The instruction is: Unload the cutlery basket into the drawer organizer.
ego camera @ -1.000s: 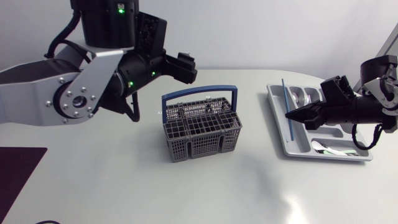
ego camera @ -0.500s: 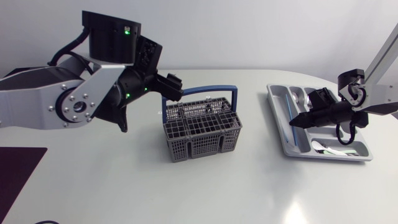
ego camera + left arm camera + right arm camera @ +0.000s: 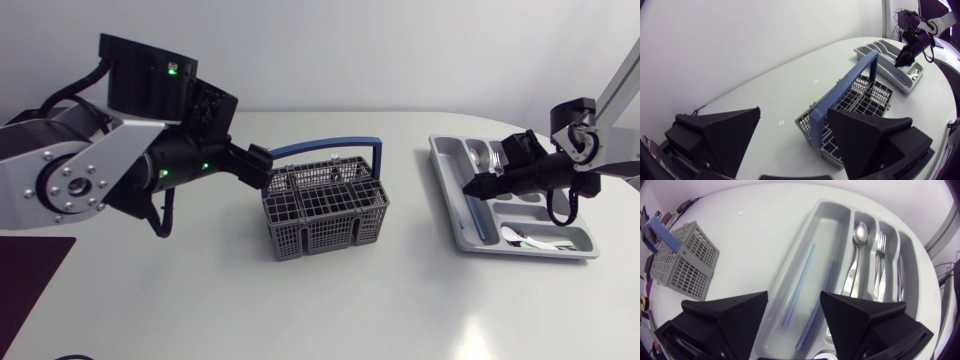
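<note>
Lowered since a second ago, the left gripper [image 3: 258, 165] now sits at 10 o'clock of the cutlery basket [image 3: 325, 205] in the head view, while the right gripper [image 3: 478, 187] has shed its load over the drawer organizer [image 3: 442, 172] at 3 o'clock. Left wrist view: fingers [image 3: 725, 135] wide, blue handle [image 3: 840, 92] just ahead; advancing could tip the basket, contents indiscernible. Right wrist view: fingers [image 3: 730, 315] wide, empty; organizer holds two blue sticks [image 3: 799, 285], spoon [image 3: 859, 232], fork [image 3: 881, 242].

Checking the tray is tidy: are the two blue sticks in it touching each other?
Apart. The right wrist view shows bare tray floor between one blue stick and the other stick.
</note>
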You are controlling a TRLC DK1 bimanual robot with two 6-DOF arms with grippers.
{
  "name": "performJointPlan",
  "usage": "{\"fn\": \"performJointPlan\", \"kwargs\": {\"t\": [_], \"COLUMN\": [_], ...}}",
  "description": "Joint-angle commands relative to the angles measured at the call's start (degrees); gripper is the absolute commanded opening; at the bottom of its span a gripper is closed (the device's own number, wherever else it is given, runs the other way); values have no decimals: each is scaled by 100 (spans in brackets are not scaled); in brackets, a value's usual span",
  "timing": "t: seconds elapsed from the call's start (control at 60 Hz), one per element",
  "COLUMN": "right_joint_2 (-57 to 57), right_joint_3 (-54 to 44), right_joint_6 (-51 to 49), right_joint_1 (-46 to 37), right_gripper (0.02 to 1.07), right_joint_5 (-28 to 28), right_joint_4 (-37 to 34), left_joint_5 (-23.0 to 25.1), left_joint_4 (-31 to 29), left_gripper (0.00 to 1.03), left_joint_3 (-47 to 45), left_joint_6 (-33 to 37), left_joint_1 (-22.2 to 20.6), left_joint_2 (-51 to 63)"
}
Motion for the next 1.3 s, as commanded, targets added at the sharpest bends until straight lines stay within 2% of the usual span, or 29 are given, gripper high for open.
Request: {"fn": "performJointPlan", "kwargs": {"t": [0.0,0.183,0.483,0.65,1.0,1.283], "right_joint_2": [-549,-1015,-716,-566,-681,-742], "right_joint_3": [-321,-576,-505,-453,-576,-602], "right_joint_6": [198,524,1024,1191,1411,1473], "right_joint_1": [416,1374,2543,2815,3351,3457], "right_gripper": [91,91,91,92,92,92], "right_joint_5": [106,475,1073,1134,1424,1635], "right_joint_4": [26,44,149,132,79,53], "left_joint_5": [87,325,421,527,896,993], "left_joint_4": [-182,-252,-129,117,574,794], "left_gripper": [98,98,98,98,98,98], "left_joint_3": [-288,-754,-1008,-1000,-613,-314], "left_joint_6": [-42,10,98,177,494,669], "left_joint_1": [47,109,100,127,680,768], "left_joint_2": [-215,-320,84,392,1086,1587]}}
